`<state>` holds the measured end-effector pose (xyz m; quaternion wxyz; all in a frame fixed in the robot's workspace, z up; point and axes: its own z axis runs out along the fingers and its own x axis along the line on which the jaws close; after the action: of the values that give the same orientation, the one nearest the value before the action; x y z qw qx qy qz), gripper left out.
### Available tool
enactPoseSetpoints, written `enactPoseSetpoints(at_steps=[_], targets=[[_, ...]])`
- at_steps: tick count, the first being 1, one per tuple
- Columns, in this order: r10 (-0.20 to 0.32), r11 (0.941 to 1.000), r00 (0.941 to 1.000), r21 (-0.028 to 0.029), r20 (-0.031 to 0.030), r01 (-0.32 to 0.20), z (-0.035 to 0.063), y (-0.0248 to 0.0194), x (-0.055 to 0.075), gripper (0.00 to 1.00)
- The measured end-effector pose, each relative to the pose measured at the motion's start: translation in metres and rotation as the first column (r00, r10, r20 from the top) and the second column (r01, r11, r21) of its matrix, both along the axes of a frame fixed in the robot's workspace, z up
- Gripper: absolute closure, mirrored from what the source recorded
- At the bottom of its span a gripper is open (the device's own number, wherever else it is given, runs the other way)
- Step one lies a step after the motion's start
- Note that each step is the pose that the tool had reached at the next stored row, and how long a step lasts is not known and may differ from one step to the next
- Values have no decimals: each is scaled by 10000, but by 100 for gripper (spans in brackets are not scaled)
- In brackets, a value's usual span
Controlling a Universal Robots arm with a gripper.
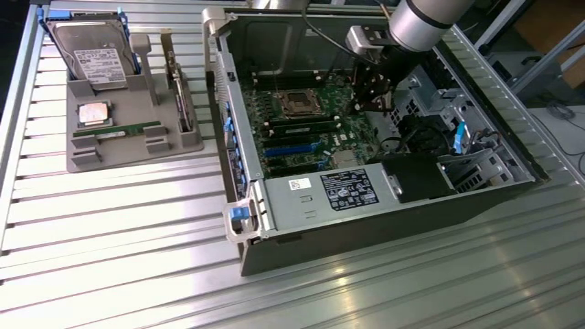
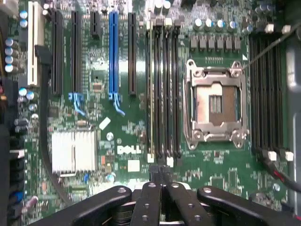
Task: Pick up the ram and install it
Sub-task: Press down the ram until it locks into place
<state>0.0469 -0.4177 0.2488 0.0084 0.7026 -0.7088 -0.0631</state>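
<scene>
Gripper [image 2: 161, 181] closed (fingers together), arm angled down.

Computer case [image 1: 366, 205] lying open on the table [image 1: 109, 226]; parts tray [image 1: 128, 147] sitting toward the exterior view's left, holding a hard drive [image 1: 92, 58].

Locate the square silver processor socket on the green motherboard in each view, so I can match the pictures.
Exterior view: the square silver processor socket lies inside the open grey computer case, beyond the blue expansion slot.
Wrist view: the socket sits between two banks of black memory slots.
Shared landmark: the blue expansion slot.
</scene>
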Motion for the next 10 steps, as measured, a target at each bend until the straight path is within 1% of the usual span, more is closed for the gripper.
enactPoseSetpoints(at_steps=[5,7,10], targets=[[-1,10000,10000,2,0,1,114,0,73,90],[-1,10000,10000,1,0,1,177,0,86,90],[0,10000,10000,2,0,0,304,0,95,90]])
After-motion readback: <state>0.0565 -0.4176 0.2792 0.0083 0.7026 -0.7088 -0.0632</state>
